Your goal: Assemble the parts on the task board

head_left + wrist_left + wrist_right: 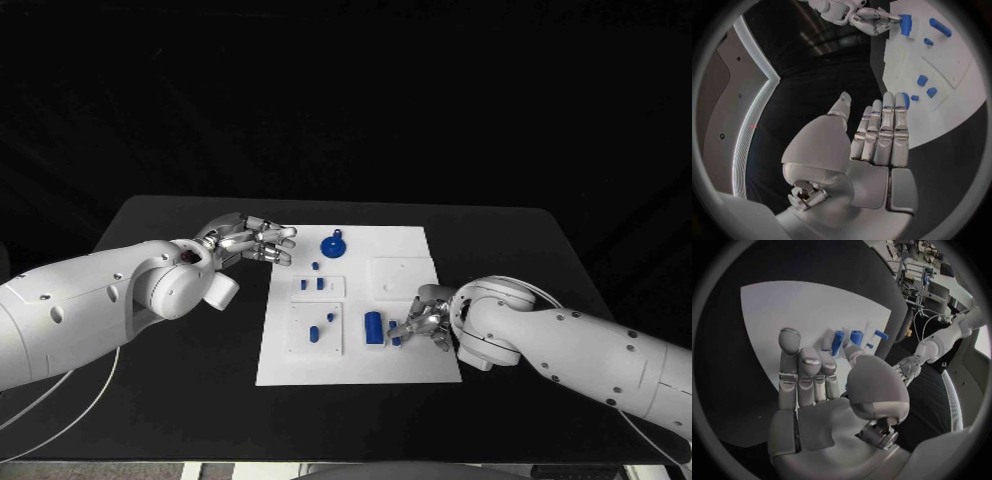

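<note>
A: At nine o'clock off the task board (418, 370), the left hand (248, 240) hovers by the board's far-left corner, fingers straight and side by side, holding nothing.

B: And the parts?

A: Small blue pieces sit mid-board; a round blue part with a tab (333, 246) lies at about three o'clock from that hand. Further right, a blue cylinder (374, 325) lies on its side near the board's near-right area.

B: Which hand is closer to it?

A: The right hand (427, 322), just beside it; the cylinder lies at nine o'clock from the fingers, long axis running twelve to six. I can't tell whether those fingers touch anything; they look curled nearly shut, nothing gripped.
</note>
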Controlling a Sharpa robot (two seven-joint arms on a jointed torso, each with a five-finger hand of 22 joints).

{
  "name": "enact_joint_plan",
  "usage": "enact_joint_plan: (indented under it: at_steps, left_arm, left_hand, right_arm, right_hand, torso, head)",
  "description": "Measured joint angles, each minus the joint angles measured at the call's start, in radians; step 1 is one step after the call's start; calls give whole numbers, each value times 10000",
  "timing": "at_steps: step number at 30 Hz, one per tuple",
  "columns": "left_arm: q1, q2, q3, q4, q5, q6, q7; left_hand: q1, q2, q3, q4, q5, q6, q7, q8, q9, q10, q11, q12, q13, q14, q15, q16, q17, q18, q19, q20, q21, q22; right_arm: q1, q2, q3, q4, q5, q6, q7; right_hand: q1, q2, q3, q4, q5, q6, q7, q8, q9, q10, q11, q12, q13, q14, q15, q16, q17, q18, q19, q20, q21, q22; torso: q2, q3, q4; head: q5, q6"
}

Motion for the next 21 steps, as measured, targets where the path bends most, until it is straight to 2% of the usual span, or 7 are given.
enact_joint_plan:
  at_steps: [5, 12, 21]
  left_arm:
    - [0, -12, -1, 4, -5, 0, -7]
    - [0, -14, -3, 5, -12, 2, -14]
    - [0, -16, -9, 5, -17, 6, -22]
  left_hand:
    - [0, 0, 0, 0, 0, 0, 0, 0, 0, 0, 0, 0, 0, 0, 0, 0, 0, -1, 0, 0, 0, 1]
    - [0, 0, 0, 0, 0, 0, 0, 0, 0, 0, 0, 0, 0, 0, 0, 0, 0, -1, 0, 0, 0, 1]
    - [0, 0, 0, 0, 0, 0, 0, 0, 0, 0, 0, 0, 0, 0, 0, 0, 0, -1, 0, 0, 0, 2]
  right_arm:
    - [-81, -194, 2, 117, 110, -17, 157]
    - [-173, -383, 6, 246, 303, -35, 380]
    - [-217, -519, 13, 245, 465, -24, 562]
  right_hand:
    - [-38, -213, 66, 67, 0, 0, 0, 0, -3, 0, 0, 0, 1, 0, 0, 0, 13, 0, 0, 0, 0, 0]
    - [-27, -421, -162, 487, 0, 33, 34, -1, -5, 0, 0, 0, 0, -2, 2, -28, 16, 0, 0, 0, 0, 1]
    - [57, -417, -250, 575, 0, 33, 34, -1, 16, 0, 0, 0, -1, -4, 4, -28, 23, 0, 0, 0, 0, 1]
  torso:
    - [0, 0, -6]
    - [1, 0, -7]
    - [2, -6, 1]
  head:
    - [11, 10]
    - [3, 12]
    - [-18, 0]
